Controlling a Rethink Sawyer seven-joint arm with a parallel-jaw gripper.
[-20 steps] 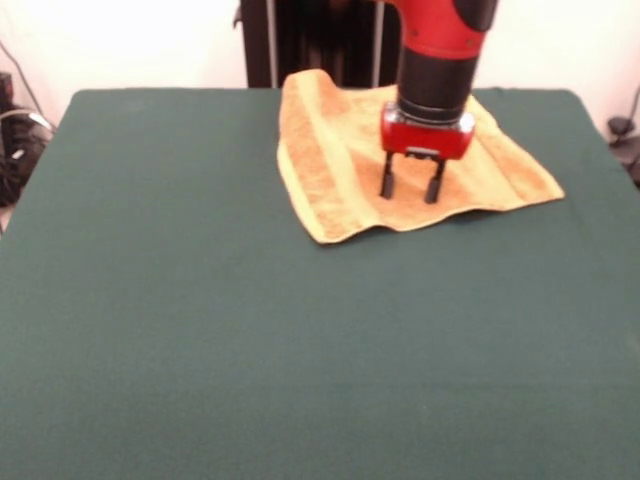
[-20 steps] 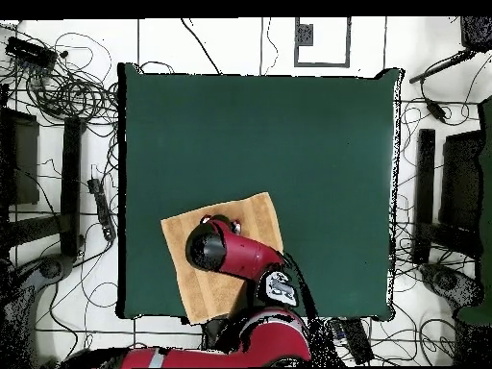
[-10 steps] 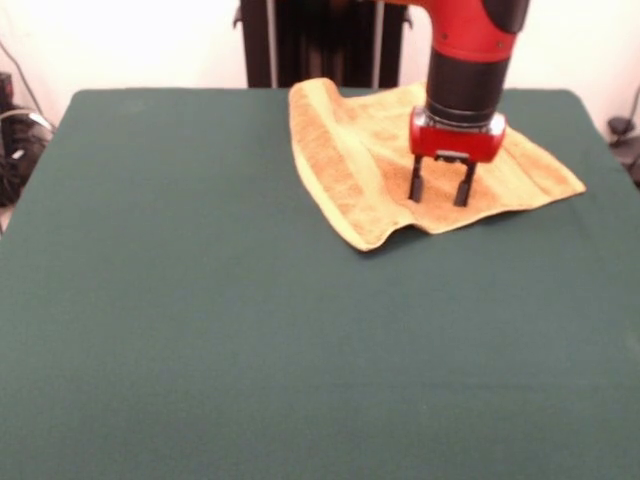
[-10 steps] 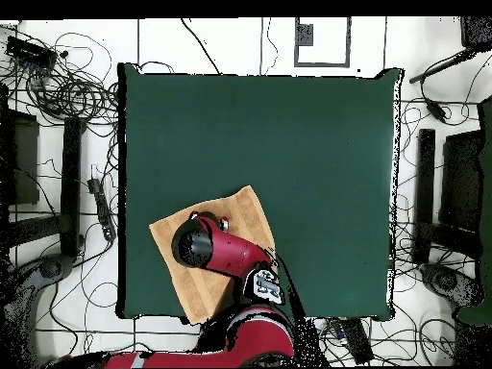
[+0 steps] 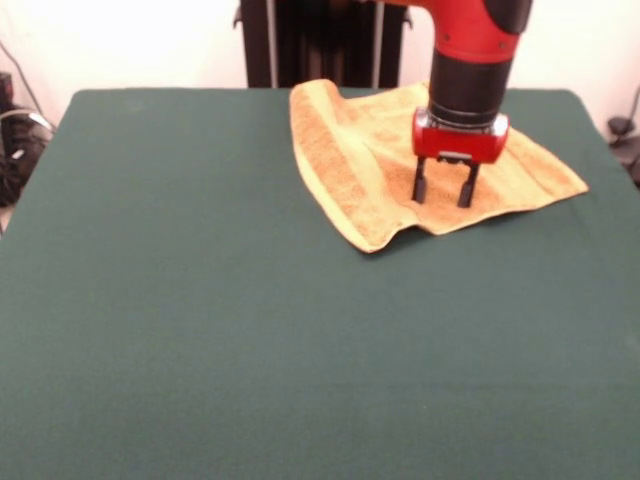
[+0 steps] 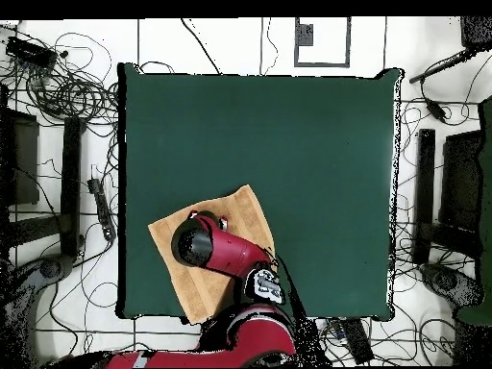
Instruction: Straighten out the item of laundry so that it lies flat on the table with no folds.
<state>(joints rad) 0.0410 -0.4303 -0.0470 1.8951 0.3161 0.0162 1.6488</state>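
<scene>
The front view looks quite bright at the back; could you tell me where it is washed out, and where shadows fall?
Front view: the wall behind the table is blown out to white; a thin dark shadow lines the towel's near edge, under the open gripper. Overhead view: even light; the arm hides the towel's middle.

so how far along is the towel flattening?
Mostly done: the towel lies largely spread out near the table's far edge. In hand: the gripper stands open, fingers down on the cloth. Left: a raised ridge along its band side and a lifted front corner still need smoothing.
</scene>
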